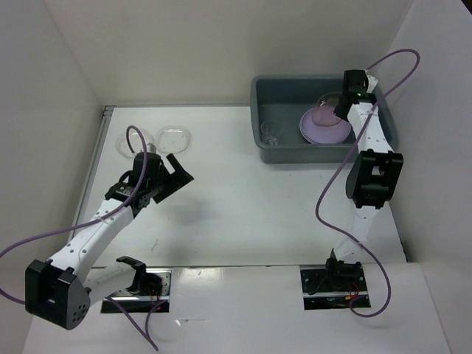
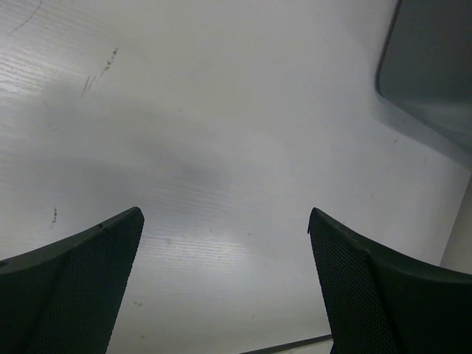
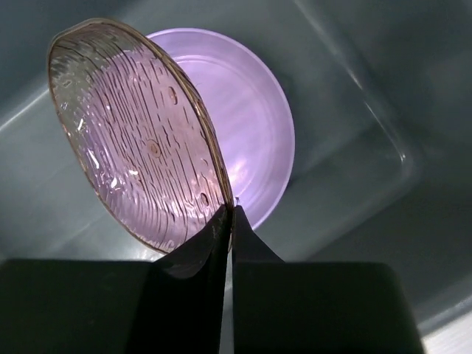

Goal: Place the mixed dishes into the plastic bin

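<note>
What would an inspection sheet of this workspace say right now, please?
Surface: white table, faint scuffs.
Job's things: grey bin holds a lavender plate and a small clear item; a clear plate and a second clear plate lie on the table.
Clutter: nothing seen.
Grippers: left gripper open, empty; right gripper shut on a clear ribbed plate at its rim, over the lavender plate.
Cables: purple cables loop from both arms.
Surroundings: white walls.

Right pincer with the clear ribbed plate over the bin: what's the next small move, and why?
Probably lower a touch and open the right pincer. It is shut on the rim of the clear ribbed plate, which hangs tilted over the lavender plate inside the grey bin, so releasing should land it there.
</note>
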Robot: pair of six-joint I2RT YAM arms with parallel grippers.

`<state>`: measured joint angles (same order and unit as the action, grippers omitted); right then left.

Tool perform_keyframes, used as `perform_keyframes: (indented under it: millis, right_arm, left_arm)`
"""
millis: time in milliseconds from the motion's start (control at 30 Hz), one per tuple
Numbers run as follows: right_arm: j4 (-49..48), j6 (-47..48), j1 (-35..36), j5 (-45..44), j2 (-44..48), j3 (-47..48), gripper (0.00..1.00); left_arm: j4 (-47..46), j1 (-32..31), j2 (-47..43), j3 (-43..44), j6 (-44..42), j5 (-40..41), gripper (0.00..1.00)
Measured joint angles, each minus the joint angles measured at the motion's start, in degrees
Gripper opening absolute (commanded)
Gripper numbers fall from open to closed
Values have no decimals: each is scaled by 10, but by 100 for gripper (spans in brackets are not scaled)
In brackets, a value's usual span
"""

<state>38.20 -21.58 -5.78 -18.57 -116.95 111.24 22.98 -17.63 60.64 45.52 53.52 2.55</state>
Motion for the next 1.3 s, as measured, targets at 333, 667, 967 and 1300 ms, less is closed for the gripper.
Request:
perform_keyframes:
  millis: [333, 667, 967, 1300]
  right_arm:
    - [7, -25, 4, -6, -84, 75, 50]
    - [-35, -3, 85, 95, 52, 6, 61]
    - [-155, -16, 446, 193, 216, -214, 46]
    - [-162, -66, 495, 207, 230, -369, 45]
  left_arm:
    - [-5, 46, 8, -5, -14, -23, 100]
    - [-49, 89, 59, -12, -2, -3, 93]
    - [-138, 146, 197, 40, 24, 47, 67]
    - [-248, 149, 296, 68, 70, 122, 69]
